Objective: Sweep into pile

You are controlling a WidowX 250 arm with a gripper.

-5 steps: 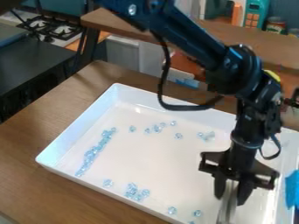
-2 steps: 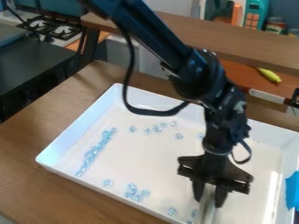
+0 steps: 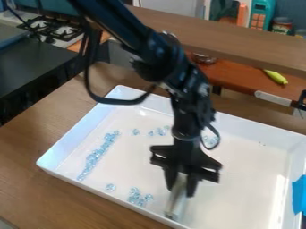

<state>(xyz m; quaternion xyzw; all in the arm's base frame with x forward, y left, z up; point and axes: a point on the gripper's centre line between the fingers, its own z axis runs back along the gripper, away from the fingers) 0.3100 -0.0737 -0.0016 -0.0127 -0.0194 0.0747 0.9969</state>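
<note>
The black gripper (image 3: 180,185) hangs over the front middle of the white tray (image 3: 248,174), shut on a silvery metal tool (image 3: 176,201) that points down toward the tray's front wall. A long row of clear blue beads (image 3: 95,156) lies along the tray's left side. Near the front wall, left of the tool, is a small bead cluster (image 3: 136,196), with a single bead (image 3: 110,187) farther left. Several more beads (image 3: 160,132) are scattered toward the back, some close behind the arm. At the tool's lower end, the beads are hard to make out.
Blue tape (image 3: 299,194) is on the tray's right edge. The tray stands on a brown wooden table (image 3: 36,192). Behind it are a wooden shelf (image 3: 239,40) and a yellow object (image 3: 275,76); a black surface (image 3: 36,62) and a stove are at the left.
The gripper and tool have moved left across the tray's front part. Beads near the front wall, right of the cluster, now lie hidden or displaced around the tool. The left row looks unchanged.
</note>
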